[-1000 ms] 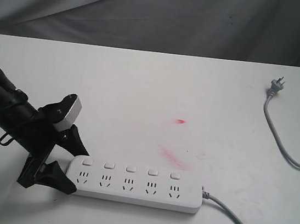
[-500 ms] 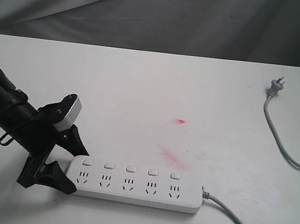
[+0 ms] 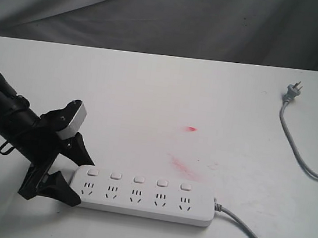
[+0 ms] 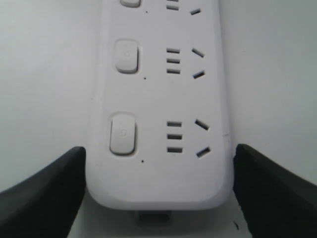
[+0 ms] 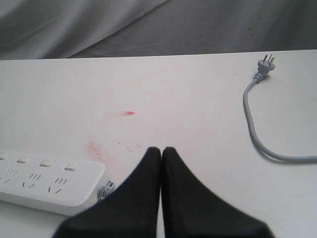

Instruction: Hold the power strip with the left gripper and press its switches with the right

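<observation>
End of power strip (image 3: 148, 198) is straddled by left pincer (image 3: 83, 180); clamping cannot be told. Closed tip to tip, right pincer (image 5: 161, 149) is best lowered squarely onto the switch (image 5: 71, 166) nearest it.

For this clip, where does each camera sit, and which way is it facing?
Exterior: raised, looking down across the table; shows the left gripper flanking the power strip.
Left wrist: behind its fingers, looking along the strip's switches.
Right wrist: behind the shut right gripper, facing strip and plug.
Shared: exterior and right wrist both show the plug.
</observation>
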